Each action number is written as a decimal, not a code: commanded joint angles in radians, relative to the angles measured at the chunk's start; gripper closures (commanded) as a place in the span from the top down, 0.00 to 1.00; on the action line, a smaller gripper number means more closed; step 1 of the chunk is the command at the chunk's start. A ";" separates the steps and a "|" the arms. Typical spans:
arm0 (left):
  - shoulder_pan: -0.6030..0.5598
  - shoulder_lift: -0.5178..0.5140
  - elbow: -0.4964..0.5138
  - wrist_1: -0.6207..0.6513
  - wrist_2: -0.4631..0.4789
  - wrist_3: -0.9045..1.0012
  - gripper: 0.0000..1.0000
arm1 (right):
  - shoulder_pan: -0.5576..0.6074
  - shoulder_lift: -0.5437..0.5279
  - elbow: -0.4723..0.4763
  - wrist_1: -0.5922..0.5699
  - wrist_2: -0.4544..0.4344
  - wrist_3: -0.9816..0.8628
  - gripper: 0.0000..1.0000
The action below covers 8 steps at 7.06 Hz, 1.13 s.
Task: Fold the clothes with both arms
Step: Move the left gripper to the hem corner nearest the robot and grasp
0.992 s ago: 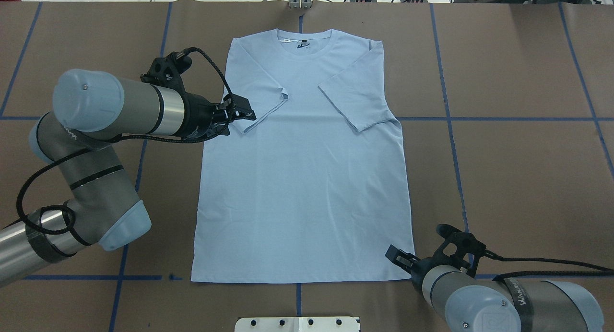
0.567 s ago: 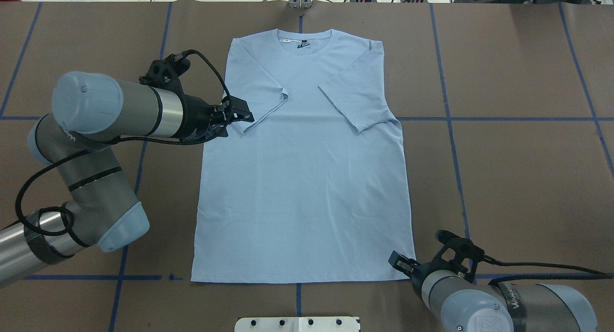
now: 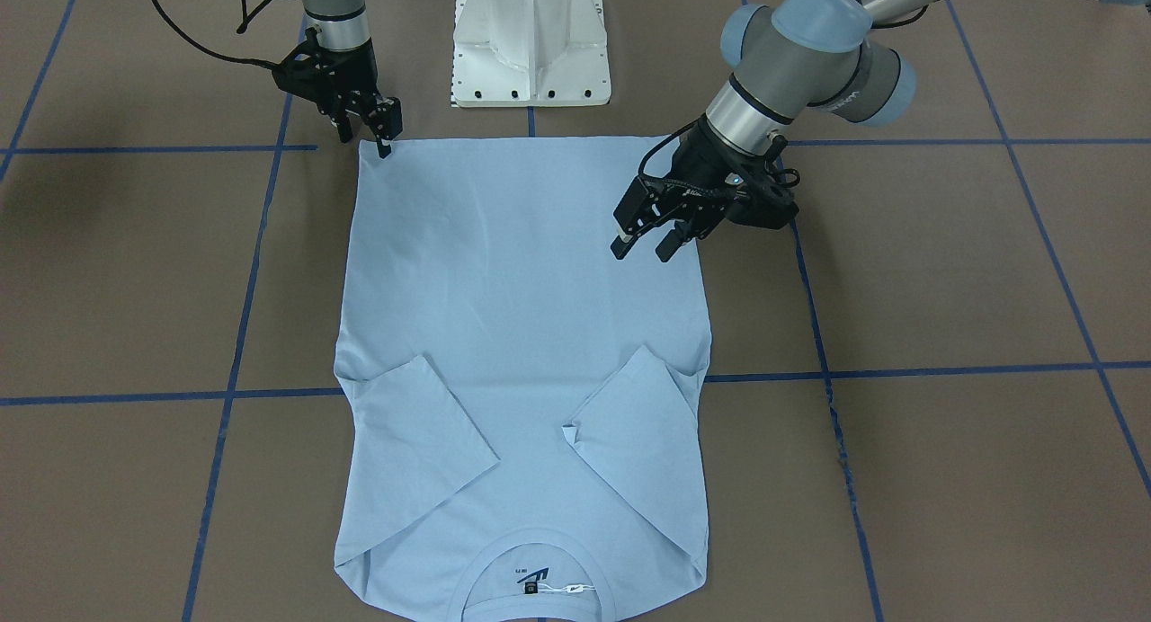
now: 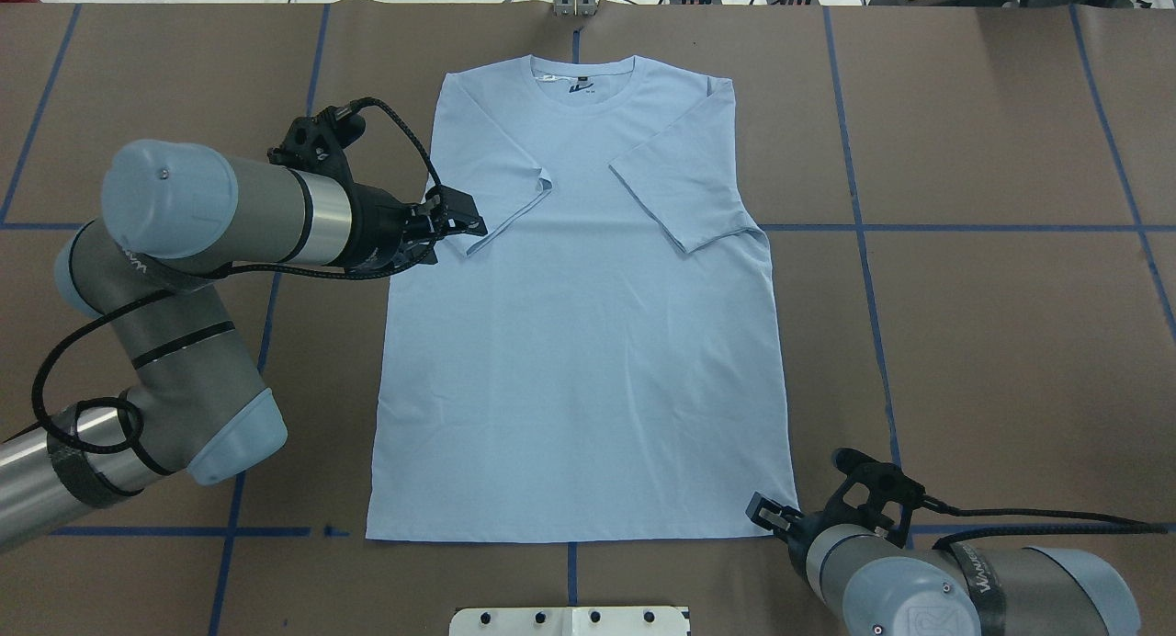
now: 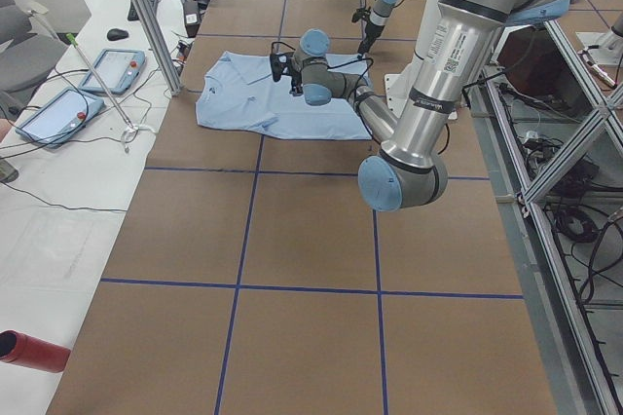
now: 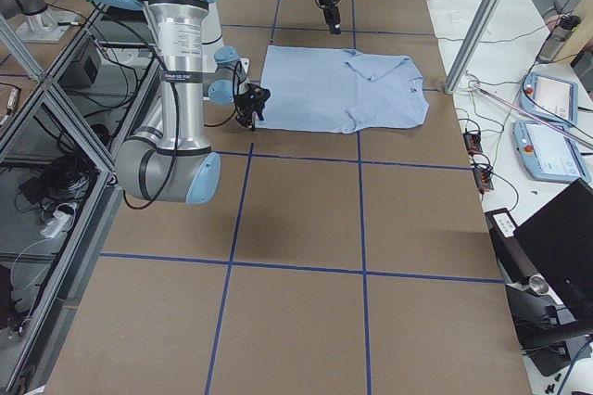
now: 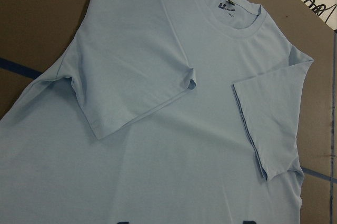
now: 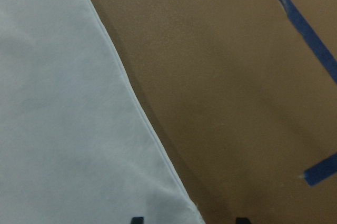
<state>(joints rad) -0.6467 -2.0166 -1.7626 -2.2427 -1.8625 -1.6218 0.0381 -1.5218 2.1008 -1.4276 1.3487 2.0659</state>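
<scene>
Right tool point(image 4: 767, 516) lower, at t-shirt point(image 4: 579, 342) hem corner.

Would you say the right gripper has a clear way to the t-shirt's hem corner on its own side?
Probably yes. The right gripper hangs open right at that hem corner of the t-shirt. In the wrist view the corner lies between its fingertips, with only bare table around it.

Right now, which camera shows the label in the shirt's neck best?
The front-facing view: the neck label sits crisp and dark in the t-shirt collar. Overhead and left wrist views show just a dark smudge; side views, nothing clear; the right wrist view misses it.
</scene>
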 commanded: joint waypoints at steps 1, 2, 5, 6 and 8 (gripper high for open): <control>0.005 0.006 0.000 0.000 0.002 0.000 0.78 | 0.000 0.000 0.010 0.001 0.004 -0.001 0.00; 0.007 0.007 -0.003 0.000 0.002 -0.001 0.78 | 0.002 0.003 0.011 -0.001 0.004 -0.003 0.00; 0.115 0.062 -0.108 0.164 0.037 -0.021 0.79 | 0.020 -0.006 0.066 -0.002 0.027 -0.007 0.00; 0.256 0.125 -0.262 0.365 0.197 -0.035 0.78 | 0.041 -0.005 0.079 -0.001 0.067 -0.009 0.00; 0.472 0.252 -0.311 0.449 0.386 -0.214 0.75 | 0.051 -0.006 0.088 0.001 0.076 -0.009 0.00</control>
<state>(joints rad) -0.3162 -1.8475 -2.0307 -1.8500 -1.6080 -1.7431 0.0827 -1.5266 2.1821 -1.4273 1.4163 2.0574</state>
